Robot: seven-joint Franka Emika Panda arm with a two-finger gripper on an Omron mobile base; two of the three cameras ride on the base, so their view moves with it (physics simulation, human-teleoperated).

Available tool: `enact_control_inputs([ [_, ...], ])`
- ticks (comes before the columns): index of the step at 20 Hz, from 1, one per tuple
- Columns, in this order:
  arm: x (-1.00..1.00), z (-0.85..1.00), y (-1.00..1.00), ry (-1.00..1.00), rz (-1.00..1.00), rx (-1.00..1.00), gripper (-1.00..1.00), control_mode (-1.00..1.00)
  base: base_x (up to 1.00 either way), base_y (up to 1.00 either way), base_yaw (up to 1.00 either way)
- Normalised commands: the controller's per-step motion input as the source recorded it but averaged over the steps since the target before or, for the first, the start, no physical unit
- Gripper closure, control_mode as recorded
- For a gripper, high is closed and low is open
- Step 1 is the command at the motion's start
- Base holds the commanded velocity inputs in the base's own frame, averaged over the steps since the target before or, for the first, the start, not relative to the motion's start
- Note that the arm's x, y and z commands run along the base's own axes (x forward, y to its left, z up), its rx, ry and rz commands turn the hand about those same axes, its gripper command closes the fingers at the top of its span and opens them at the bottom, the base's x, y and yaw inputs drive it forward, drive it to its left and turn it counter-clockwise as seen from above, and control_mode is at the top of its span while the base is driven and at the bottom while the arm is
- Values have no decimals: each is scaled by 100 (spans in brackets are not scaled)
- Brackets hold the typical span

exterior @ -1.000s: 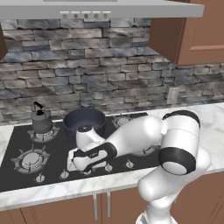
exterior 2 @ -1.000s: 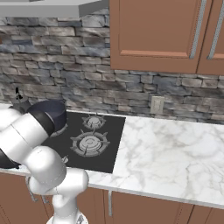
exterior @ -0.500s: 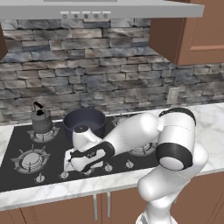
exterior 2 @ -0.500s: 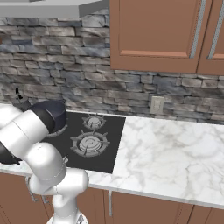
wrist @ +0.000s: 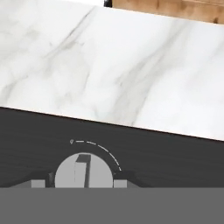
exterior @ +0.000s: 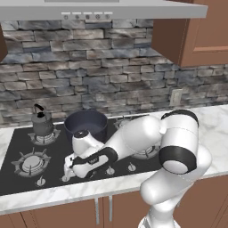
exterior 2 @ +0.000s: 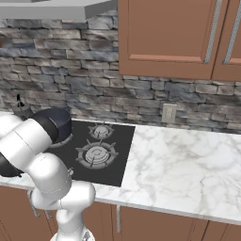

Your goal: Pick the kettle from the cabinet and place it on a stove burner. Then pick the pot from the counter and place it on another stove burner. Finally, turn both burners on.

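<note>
Left base view first: I've got the kettle (exterior: 42, 124) sitting on the back-left burner (exterior: 44, 137) and the pot (exterior: 86, 125) on the one beside it, both near the cooktop's (exterior: 18, 147) rear edge. My gripper (exterior: 68, 165) is down at the front-edge knobs (exterior: 40, 181).

Right base view: pot (exterior 2: 59, 123) peeks out behind my arm, marble counter (exterior 2: 188, 164) to the right.

Hand view: gripper (wrist: 81, 183) is clamped on a round grey knob (wrist: 83, 171), counter (wrist: 113, 65) beyond it.

The arm hides part of the pot (exterior 2: 60, 123) (and some of the cooktop (exterior 2: 120, 155)).
</note>
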Motion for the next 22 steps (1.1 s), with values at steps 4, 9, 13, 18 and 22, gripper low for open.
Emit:
enact_control_inputs([
  [4, 0, -26, 0, 0, 19, 6, 100, -100, 0, 0, 0],
  [9, 0, -25, 0, 0, 21, 10, 100, -100, 0, 0, 0],
  [13, 0, -33, 0, 0, 23, 9, 100, -100, 0, 0, 0],
  [18, 0, -37, 0, -1, 25, 8, 100, -100, 0, 0, 0],
  [22, 0, -39, 0, -2, 27, 9, 100, -100, 0, 0, 0],
])
